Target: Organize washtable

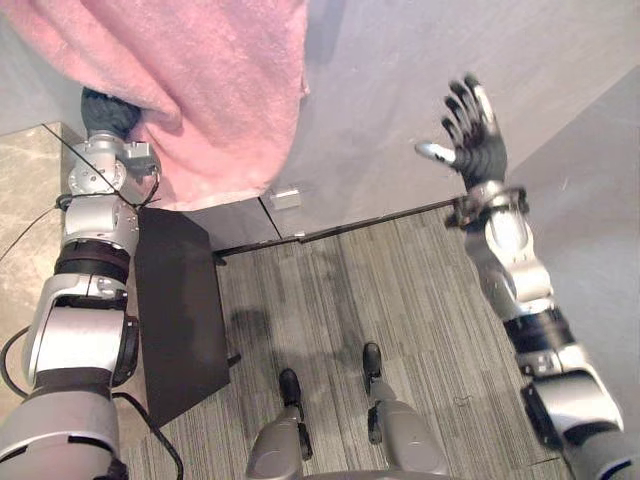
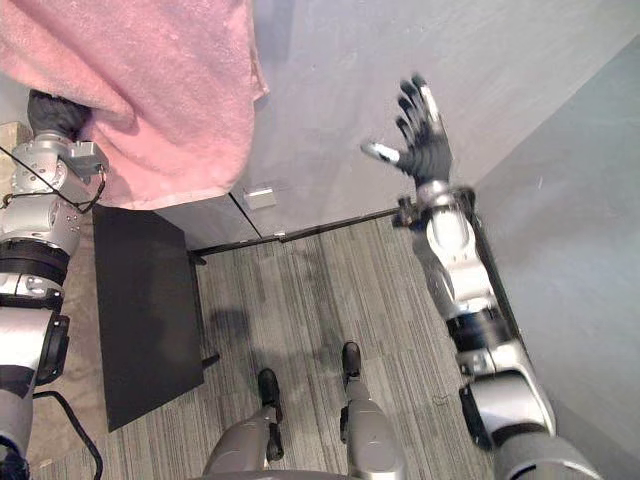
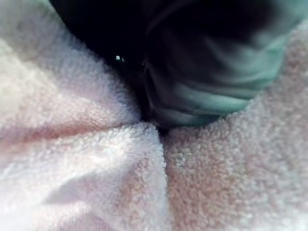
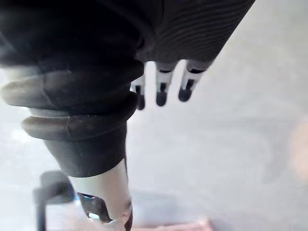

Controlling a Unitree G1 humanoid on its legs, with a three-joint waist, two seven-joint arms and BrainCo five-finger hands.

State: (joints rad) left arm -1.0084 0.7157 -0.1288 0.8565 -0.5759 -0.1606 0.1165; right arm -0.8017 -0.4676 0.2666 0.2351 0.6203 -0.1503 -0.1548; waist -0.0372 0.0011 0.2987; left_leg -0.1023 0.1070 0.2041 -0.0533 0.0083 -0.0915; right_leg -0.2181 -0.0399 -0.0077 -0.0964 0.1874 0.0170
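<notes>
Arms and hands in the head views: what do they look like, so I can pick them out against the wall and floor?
The left arm and right arm are silver-grey shells with black bands at the joints. The right hand has silver fingers with dark tips, a dark palm and a dark ribbed cover at the wrist. The left hand has the same dark ribbed cover above a silver wrist joint.

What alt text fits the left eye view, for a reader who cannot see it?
A pink towel drapes over the robot's left hand, at the upper left. The right hand is held up, fingers spread, holding nothing, in front of a grey wall; grey striped carpet and a black panel lie below.
</notes>
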